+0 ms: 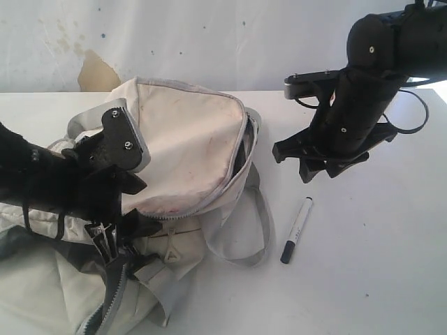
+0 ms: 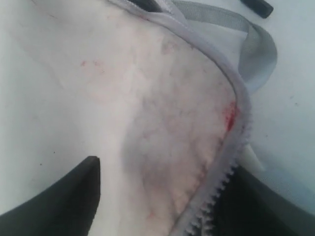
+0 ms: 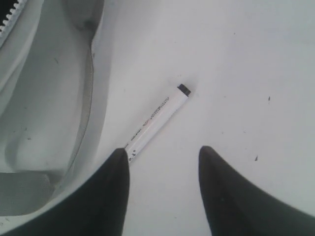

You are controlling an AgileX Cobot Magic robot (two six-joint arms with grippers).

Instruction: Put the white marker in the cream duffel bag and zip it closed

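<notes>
The slim white marker with a black cap (image 1: 296, 230) lies flat on the white table (image 1: 377, 265), just beside the large soft cream fabric duffel bag (image 1: 188, 146) on its grey webbing strap loop (image 1: 262, 223) side, outside the bag and touching nothing else that I can see. The right gripper (image 3: 162, 150) hangs over it beside the bag with its two dark fingers parted and nothing between them. One end of the marker (image 3: 157, 118) disappears behind a finger in the wrist view.

The first risk is the pick. The barrel is round and lies slantwise to the finger gap, so a straight descent would likely put one pad on top of the pen instead of either side of it. It could then roll or skid toward the strap. A finger coming down close to the bag could also catch that loose loop and drag the bag.

The second risk is the opening. The left gripper (image 2: 165, 164) sits over the bag's stained panel with its fingers wide apart, straddling the grey zipper edge (image 2: 236, 98). I see nothing pinched between them (the fabric's edge seems merely to lie in the open gap). If the flap is not lifted, the mouth looks narrow, and a released marker may land on the sloping panel and slide back off the bag.
</notes>
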